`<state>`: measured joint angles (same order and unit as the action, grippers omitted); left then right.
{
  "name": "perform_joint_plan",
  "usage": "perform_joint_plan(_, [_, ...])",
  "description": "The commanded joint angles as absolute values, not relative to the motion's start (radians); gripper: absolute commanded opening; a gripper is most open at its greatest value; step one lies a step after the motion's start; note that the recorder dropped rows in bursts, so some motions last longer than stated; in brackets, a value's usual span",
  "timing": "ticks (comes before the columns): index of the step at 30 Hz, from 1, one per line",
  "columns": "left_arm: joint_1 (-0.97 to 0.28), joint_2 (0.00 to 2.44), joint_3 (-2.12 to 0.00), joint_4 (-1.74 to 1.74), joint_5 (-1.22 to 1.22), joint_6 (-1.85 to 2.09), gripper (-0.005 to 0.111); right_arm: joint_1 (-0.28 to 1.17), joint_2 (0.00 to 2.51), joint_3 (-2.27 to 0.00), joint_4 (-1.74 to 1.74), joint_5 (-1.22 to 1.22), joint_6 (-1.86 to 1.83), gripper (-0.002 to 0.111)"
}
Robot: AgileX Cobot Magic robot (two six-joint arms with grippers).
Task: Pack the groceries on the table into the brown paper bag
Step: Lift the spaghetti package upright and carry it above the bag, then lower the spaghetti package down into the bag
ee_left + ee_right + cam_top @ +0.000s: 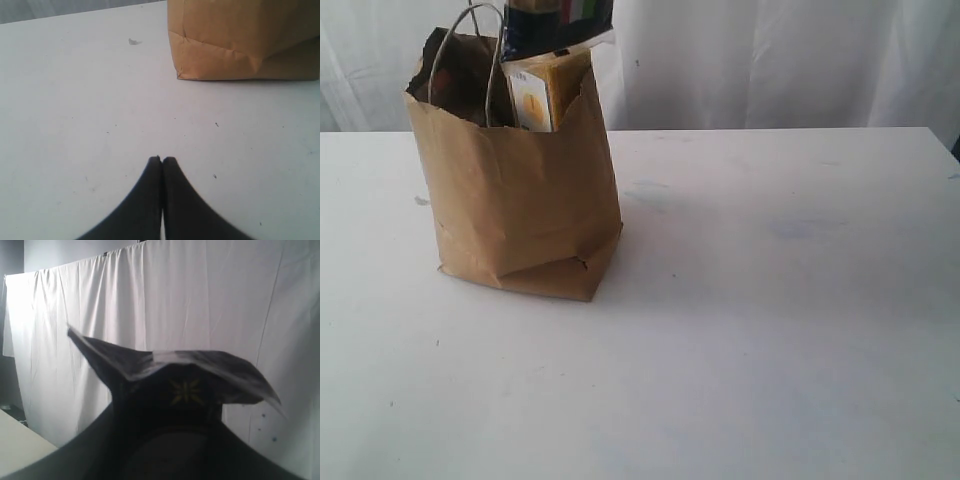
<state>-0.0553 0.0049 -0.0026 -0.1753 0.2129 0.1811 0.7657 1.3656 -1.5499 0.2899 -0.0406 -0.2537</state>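
Closest to me, the left gripper (161, 160) hangs low over a bare stretch of the table (75, 125) with its two black fingers pressed tip to tip, nothing between them. Just beyond it stands the paper bag (225, 45), its creased bottom corner flat on the tabletop. A tiny scrap (132, 41) lies on the table off to one side of the bag.

In the exterior view the bag stands upright on the left part of the table, mouth open, its thin cord handles (460, 40) looping up above the jagged rim. A yellow box (560, 80) stands on end inside it, against the right-hand wall. Its yellow body rises past the rim and the dark blue end of the spaghetti packet, held in the air above it, reaches the top edge of the picture. A pale panel with an orange mark (530, 100) shows at the rim just beside it; I cannot tell whether that is a separate item. The rest of the bag's inside is too dark to read.

My right gripper (167, 412) is clamped on the packet's flared dark end, with the white curtain (210, 300) behind.
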Motion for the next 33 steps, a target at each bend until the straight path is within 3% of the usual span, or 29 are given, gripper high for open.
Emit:
perform_joint_plan(1, [-0.052, 0.000, 0.000, -0.177, 0.210, 0.182, 0.000, 0.756, 1.430, -1.621, 0.294, -0.126, -0.265, 0.000])
perform_joint_plan(33, [-0.052, 0.000, 0.000, -0.177, 0.210, 0.182, 0.000, 0.782, 1.636, -1.781, 0.286, -0.099, -0.523, 0.000])
